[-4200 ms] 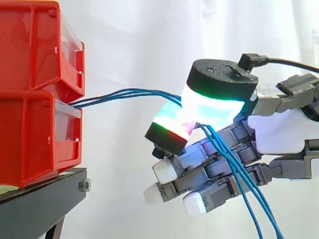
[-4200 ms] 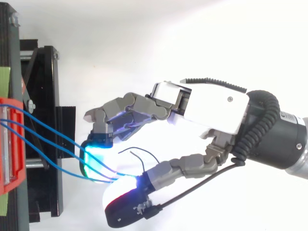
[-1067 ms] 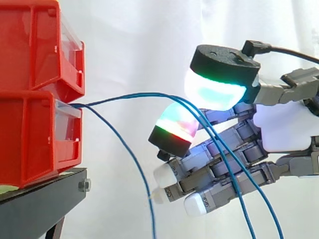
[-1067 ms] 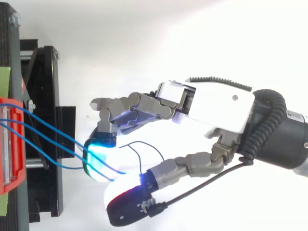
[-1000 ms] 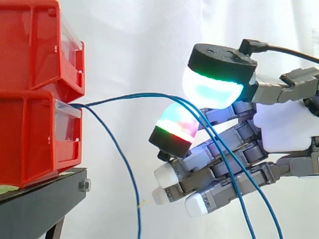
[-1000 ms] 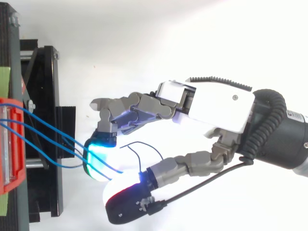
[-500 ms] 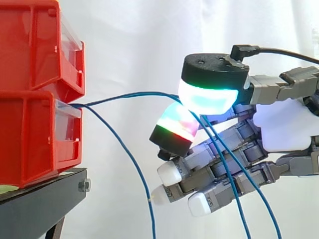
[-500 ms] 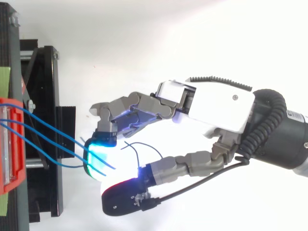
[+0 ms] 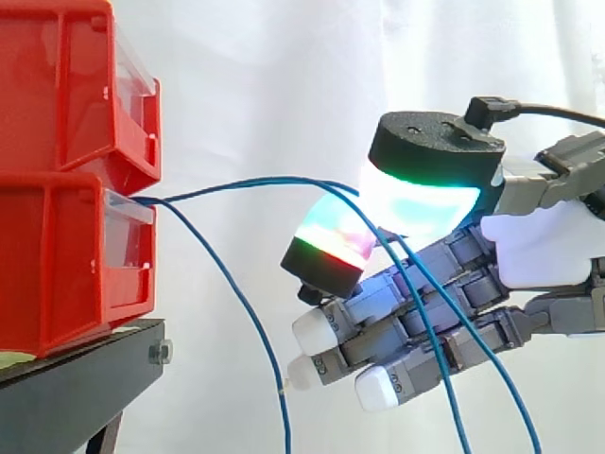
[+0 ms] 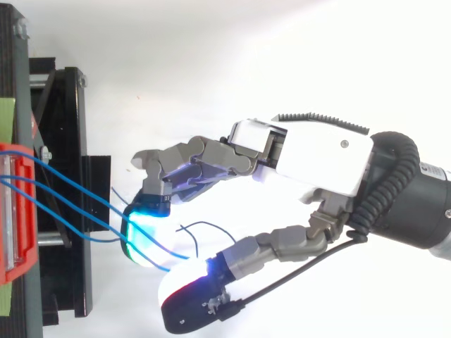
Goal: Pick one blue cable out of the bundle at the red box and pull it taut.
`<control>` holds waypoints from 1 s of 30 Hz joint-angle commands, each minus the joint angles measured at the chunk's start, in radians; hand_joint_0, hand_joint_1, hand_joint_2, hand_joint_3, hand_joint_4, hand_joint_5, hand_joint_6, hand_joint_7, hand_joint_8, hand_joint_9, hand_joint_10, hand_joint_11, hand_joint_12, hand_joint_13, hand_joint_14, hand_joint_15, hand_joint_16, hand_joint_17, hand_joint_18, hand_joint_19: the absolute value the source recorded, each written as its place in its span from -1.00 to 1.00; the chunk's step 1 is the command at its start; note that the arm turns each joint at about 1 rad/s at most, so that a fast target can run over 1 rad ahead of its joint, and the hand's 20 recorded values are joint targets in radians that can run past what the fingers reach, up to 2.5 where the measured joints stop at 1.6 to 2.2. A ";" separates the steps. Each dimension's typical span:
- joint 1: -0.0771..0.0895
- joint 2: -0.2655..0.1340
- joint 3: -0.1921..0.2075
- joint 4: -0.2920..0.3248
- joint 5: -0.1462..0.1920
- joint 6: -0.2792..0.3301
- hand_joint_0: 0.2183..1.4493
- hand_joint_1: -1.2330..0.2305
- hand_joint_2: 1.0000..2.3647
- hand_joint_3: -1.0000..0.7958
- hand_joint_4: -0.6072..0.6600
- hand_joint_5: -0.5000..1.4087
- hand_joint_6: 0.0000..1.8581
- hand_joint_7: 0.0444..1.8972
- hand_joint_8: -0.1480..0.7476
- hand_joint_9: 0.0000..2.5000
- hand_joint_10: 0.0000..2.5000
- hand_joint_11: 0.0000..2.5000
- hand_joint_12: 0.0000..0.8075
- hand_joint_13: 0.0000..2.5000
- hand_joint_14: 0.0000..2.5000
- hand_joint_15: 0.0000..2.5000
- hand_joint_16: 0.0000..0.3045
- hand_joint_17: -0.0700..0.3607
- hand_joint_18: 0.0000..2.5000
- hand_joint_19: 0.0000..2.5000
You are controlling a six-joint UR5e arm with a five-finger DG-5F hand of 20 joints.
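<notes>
Thumb (image 9: 435, 156) farther off; cables (image 9: 236, 183) over robot hand (image 10: 310, 151)

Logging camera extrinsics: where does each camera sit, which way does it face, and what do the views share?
Side view: beside the work at about bin height, looking level across; bins on the left, hand entering from the right.
Top view: overhead, looking down; bins at the left edge, hand reaching in from the right.
Shared: the same bins and hand, with the blue cables running from bins to hand.

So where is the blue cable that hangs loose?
In the side view the loose blue cable leaves the lower red box at left and drops to the bottom edge, passing just left of the robot hand.
</notes>
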 commanded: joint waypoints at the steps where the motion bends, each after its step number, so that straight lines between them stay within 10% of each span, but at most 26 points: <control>1: 0.000 0.000 0.000 0.000 0.000 -0.002 -0.39 -0.58 -1.00 -0.44 0.40 -0.75 -0.10 0.03 0.10 -0.74 -0.99 -0.53 0.03 -0.83 -1.00 -0.89 -0.60 -0.04 -0.59 -0.75; 30: 0.000 0.000 0.002 0.001 0.001 -0.003 -0.40 -0.23 -0.99 -0.37 0.33 -0.65 -0.21 0.16 0.16 -0.55 -0.99 -0.55 0.04 -0.79 -1.00 -0.89 -0.61 -0.05 -0.58 -0.70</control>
